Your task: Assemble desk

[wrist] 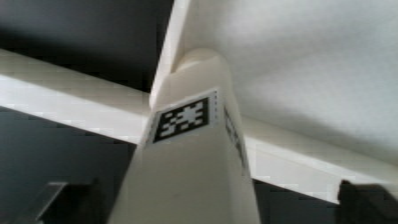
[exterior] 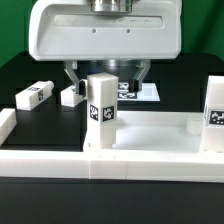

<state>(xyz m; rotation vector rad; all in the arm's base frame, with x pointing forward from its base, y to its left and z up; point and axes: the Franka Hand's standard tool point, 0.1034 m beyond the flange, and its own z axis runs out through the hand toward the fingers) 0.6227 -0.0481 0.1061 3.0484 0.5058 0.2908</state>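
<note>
Currently the pincer [exterior: 106, 76] is spread wide, holding nothing, centred over the upright leg [exterior: 100, 118] on the desk top [exterior: 150, 135]; the leg's long axis points up between the fingers [wrist: 356, 195].

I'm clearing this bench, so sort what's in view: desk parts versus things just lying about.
Desk job: top; middle leg, upright; end leg, upright at the exterior view's right; outer flat leg; inner flat leg.
Just there: rail; marker board.
</note>
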